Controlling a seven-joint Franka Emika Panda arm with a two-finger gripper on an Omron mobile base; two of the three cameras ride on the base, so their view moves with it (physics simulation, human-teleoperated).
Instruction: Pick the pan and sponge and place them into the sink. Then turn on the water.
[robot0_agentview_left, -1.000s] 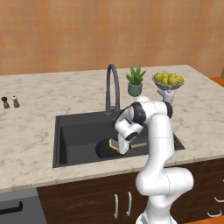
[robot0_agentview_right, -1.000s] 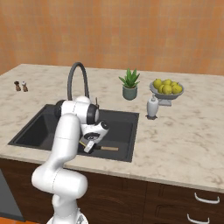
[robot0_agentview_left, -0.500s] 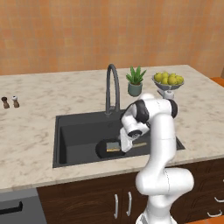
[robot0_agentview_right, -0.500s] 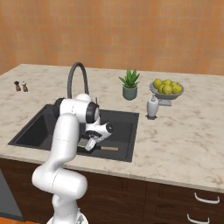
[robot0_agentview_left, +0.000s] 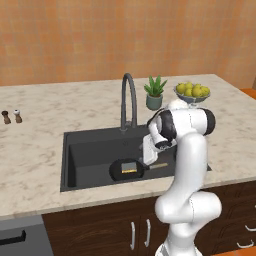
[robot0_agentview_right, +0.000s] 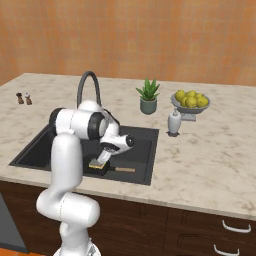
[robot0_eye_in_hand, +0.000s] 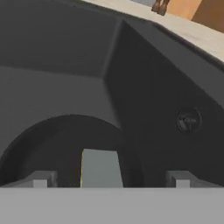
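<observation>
Marble-patterned counter (robot0_agentview_left: 55, 125) runs under an orange wall, with the dark sink (robot0_agentview_left: 90, 150) set into it. On the sink floor lies the pan (robot0_agentview_left: 122, 170), round and black, its light wooden handle (robot0_agentview_left: 159, 165) pointing to the right in the left base view, roughly along the sink's long side. The sponge (robot0_agentview_left: 129, 167) lies flat inside the pan, its yellow edge showing. The jaws (robot0_agentview_left: 148, 150) hang just above the pan's handle end, spread wide and holding nothing; in the hand view the sponge (robot0_eye_in_hand: 100, 168) lies between the two fingertips (robot0_eye_in_hand: 40, 178). The round drain (robot0_eye_in_hand: 189, 120) shows on the sink wall beside the pan. The arched faucet (robot0_agentview_left: 128, 100) stands at the sink's back edge. Behind it are a potted plant (robot0_agentview_left: 154, 92), a bowl of lemons (robot0_agentview_left: 192, 92) and a small white bottle (robot0_agentview_right: 173, 122). Two small shakers (robot0_agentview_left: 11, 116) stand close together to the left.
</observation>
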